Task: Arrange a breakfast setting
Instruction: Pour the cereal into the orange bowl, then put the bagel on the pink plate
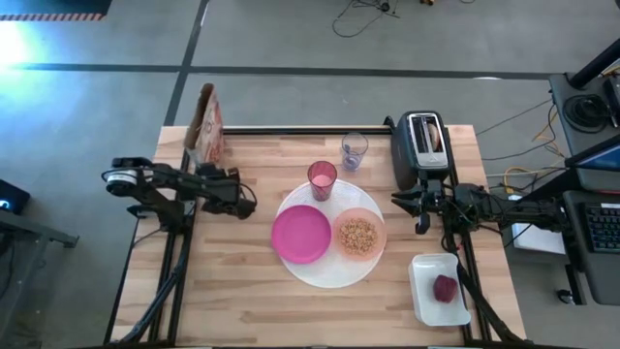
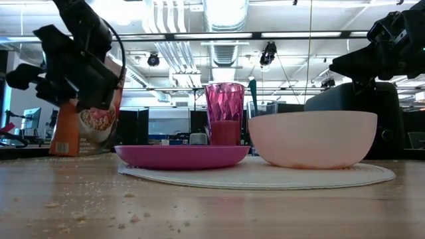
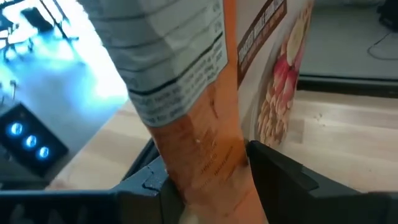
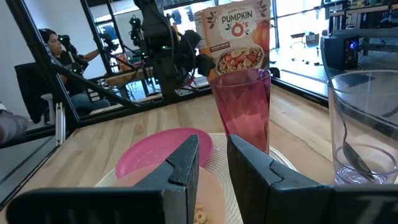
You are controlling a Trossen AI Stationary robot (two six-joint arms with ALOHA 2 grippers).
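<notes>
A cereal box (image 1: 206,126) with an orange narrow side stands at the table's far left, and my left gripper (image 1: 211,167) is shut on it from its near side. At the table's middle lies a large white placemat (image 1: 327,279). On it rest a magenta plate (image 1: 300,234) and a peach bowl (image 1: 359,236) with cereal in it. A pink cup (image 1: 322,179) stands at the white placemat's far rim. A dark red fruit (image 1: 445,288) lies in a white tray (image 1: 426,301) at the near right. My right gripper (image 1: 423,221) waits at the right edge, fingers (image 4: 186,168) slightly apart, holding nothing. My left gripper has the box's narrow orange side (image 3: 208,165) between its two fingers, one finger (image 3: 273,171) on the printed front face and the other on the back face. The fingers come from the table's near side, slanting a little down. In the low view the box's bottom (image 2: 66,153) sits at table level.
A clear glass (image 1: 354,150) with a spoon in it stands behind the pink cup. A dark toaster (image 1: 422,145) stands at the far right. Crumbs lie on the wood near the front edge (image 2: 99,212). Bare wood shows near left (image 1: 223,291).
</notes>
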